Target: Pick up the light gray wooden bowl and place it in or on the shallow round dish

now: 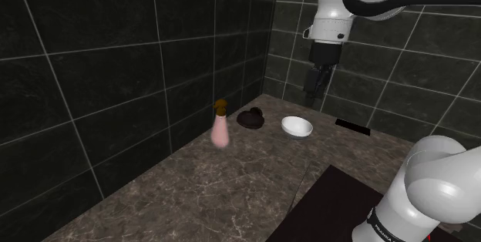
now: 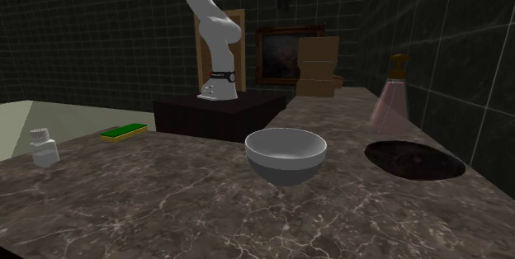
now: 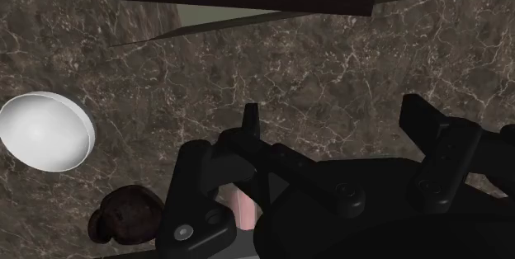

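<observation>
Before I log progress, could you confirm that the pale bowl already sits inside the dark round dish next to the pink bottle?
Not quite. The pale bowl stands on the marble counter beside the dark round dish, apart from it and not inside it. The dish is indeed next to the pink bottle. The second exterior view shows this.

Bathroom, dark tiled walls (image 1: 116, 63), soap dispenser (image 1: 220, 127)

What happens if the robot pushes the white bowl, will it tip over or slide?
The bowl looks hard and stiff, so it probably keeps its shape when squeezed. Its round underside narrows to a small base, so a push near the rim might rock or tip it. The walls look smooth, so it could slip in the gripper unless gripped firmly.
</observation>
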